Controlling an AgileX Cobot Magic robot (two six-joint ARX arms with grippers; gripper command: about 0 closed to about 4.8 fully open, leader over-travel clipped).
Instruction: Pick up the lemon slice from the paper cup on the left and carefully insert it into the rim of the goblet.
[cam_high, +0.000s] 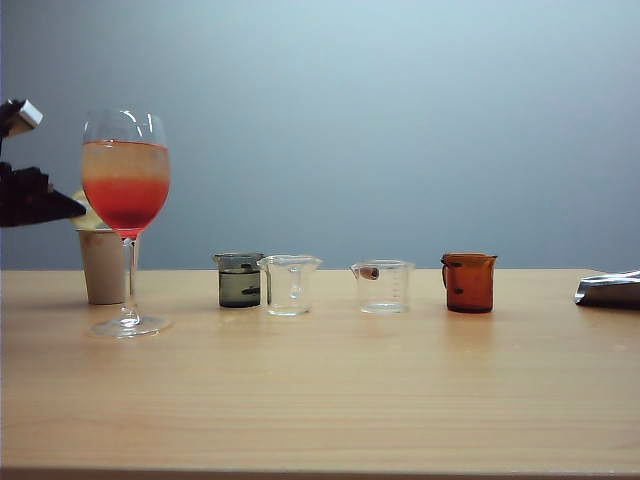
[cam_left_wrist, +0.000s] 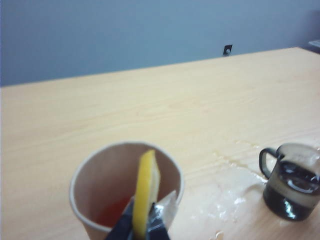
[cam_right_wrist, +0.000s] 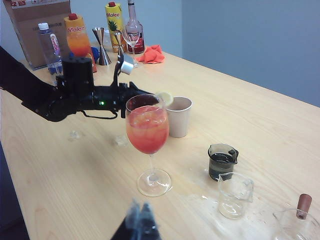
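My left gripper is shut on the lemon slice, a thin yellow disc held on edge just above the mouth of the beige paper cup; some red liquid lies in the cup's bottom. In the exterior view the left gripper reaches in from the left edge, and the slice peeks out behind the goblet, above the cup. The goblet holds red-to-orange liquid and stands in front of the cup. My right gripper hangs over bare table short of the goblet's foot, tips together and empty.
To the right of the goblet stand a dark beaker, two clear beakers and an amber jug. A silvery shape lies at the right edge. Wet patches mark the table near the cup. Cartons and bottles stand at the far end.
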